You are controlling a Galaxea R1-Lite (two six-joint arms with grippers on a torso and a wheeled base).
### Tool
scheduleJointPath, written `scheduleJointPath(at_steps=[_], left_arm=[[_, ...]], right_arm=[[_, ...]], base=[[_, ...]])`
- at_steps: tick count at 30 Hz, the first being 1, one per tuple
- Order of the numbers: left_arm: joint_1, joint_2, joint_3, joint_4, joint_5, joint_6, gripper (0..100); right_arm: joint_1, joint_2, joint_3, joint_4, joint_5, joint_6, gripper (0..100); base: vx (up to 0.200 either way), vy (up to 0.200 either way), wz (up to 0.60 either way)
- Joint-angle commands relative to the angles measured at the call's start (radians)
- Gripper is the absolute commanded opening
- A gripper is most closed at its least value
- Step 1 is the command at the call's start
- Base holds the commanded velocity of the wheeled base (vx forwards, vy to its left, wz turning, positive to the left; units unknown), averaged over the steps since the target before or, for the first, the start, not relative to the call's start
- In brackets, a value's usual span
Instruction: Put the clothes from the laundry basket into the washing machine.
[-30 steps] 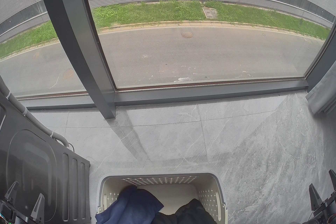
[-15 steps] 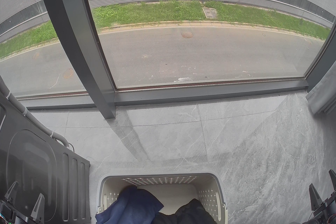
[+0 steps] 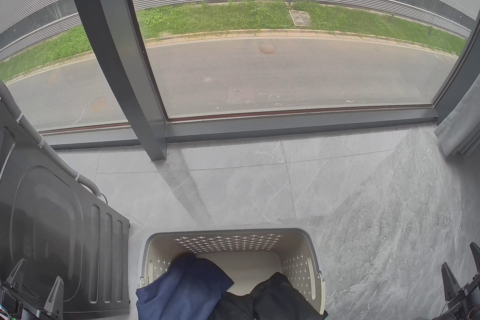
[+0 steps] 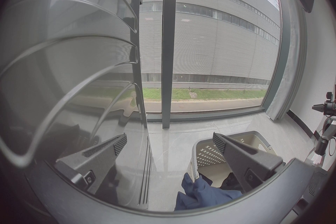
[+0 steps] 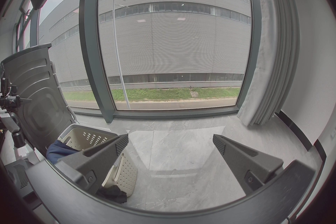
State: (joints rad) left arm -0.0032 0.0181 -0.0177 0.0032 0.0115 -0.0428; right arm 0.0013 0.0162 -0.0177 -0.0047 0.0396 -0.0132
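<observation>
Since the earlier frames the whole head view has shifted, so the camera moved. No item has changed place on the floor, and both my hands sit in the same lower corners as before.

1. My left hand [image 3: 39,281]: fingers spread wide, holding nothing. It hangs just in front of the washing machine.
2. My right hand [image 3: 460,263]: fingers spread wide, holding nothing. It hangs over bare floor [image 3: 350,186].
3. Washing machine [image 3: 50,231]: dark grey ribbed panel, directly ahead of my left hand. A grey corrugated hose [image 3: 45,151] runs along its far edge.
4. Laundry basket [image 3: 225,234]: cream plastic with star-shaped holes. It stands on the floor between my two hands, near my left hand and to its right, just beside the machine. It is well apart from my right hand, to that hand's left.
5. Blue garment [image 3: 185,288]: lies in the basket on the side toward my left hand, draped over the rim there.
6. Black garment [image 3: 272,298]: lies in the basket on the side toward my right hand, touching the blue one. It spills over the rim on that side.
7. Window [image 3: 300,76]: floor-level glass with a dark frame, well ahead of both hands.
8. Pale curtain [image 3: 462,126]: hangs ahead of my right hand, at the window's end.
</observation>
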Motion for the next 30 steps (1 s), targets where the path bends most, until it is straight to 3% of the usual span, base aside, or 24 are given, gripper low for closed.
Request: scheduleJointPath(at_steps=[1, 30], left_arm=[[0.0, -0.015, 0.016, 0.0, 0.001, 0.0, 100], [0.0, -0.015, 0.016, 0.0, 0.001, 0.0, 100]], right_arm=[[0.0, -0.016, 0.018, 0.0, 0.0, -0.001, 100], [0.0, -0.016, 0.018, 0.0, 0.0, -0.001, 100]], base=[[-0.2, 0.0, 0.0], [-0.2, 0.0, 0.0]])
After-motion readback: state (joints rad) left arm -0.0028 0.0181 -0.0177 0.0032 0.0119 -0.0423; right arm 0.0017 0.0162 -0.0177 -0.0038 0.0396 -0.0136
